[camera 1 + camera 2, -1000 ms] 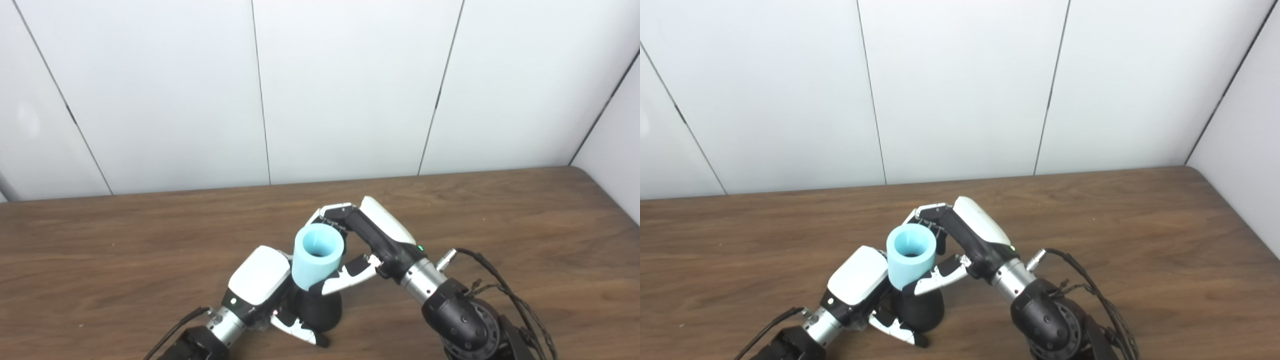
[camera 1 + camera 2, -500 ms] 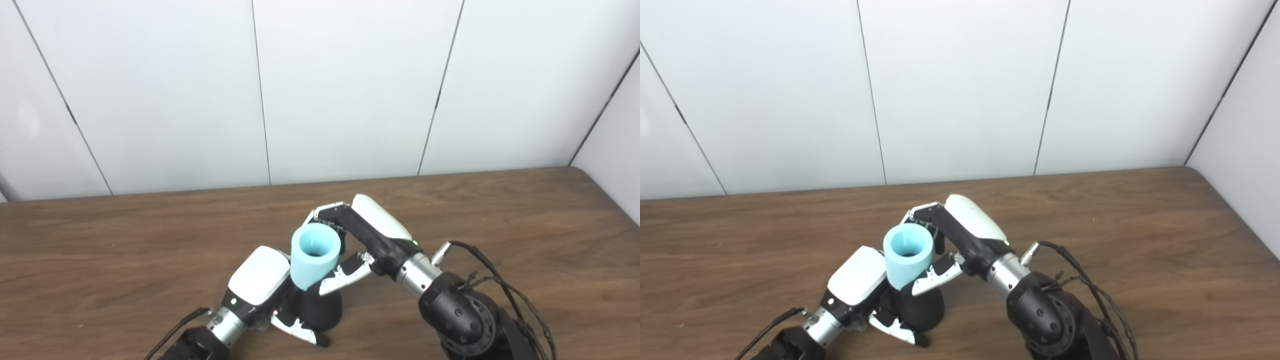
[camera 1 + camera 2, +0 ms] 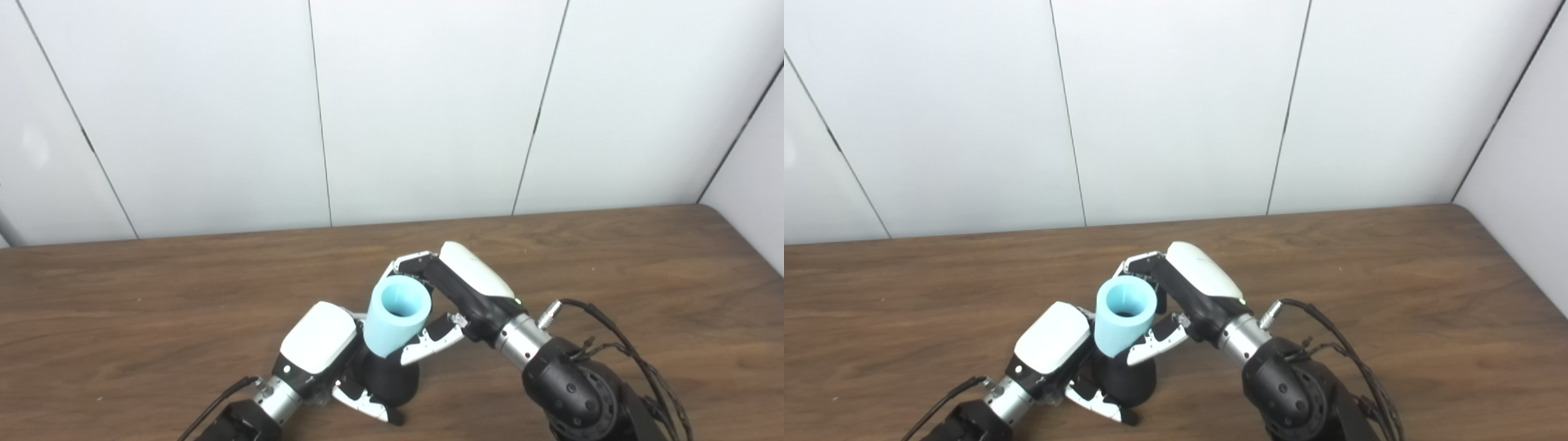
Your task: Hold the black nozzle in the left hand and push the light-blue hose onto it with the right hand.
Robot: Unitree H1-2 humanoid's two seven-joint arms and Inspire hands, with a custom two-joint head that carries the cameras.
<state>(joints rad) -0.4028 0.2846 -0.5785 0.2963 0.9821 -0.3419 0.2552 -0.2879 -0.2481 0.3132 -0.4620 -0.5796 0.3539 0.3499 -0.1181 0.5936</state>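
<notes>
Light-blue hose now tilts further right.

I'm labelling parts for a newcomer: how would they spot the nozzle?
Look at the near edge of the wooden table, where both hands meet. The nozzle is the black flared piece in the left hand, directly under the light-blue hose.

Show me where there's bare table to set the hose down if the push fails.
The table shows bare wood to the right of the right hand, out to the rounded corner, and across the whole left side beyond the left hand. The strip along the wall is bare too. The front centre is crowded: both hands, light-blue hose and black nozzle.
</notes>
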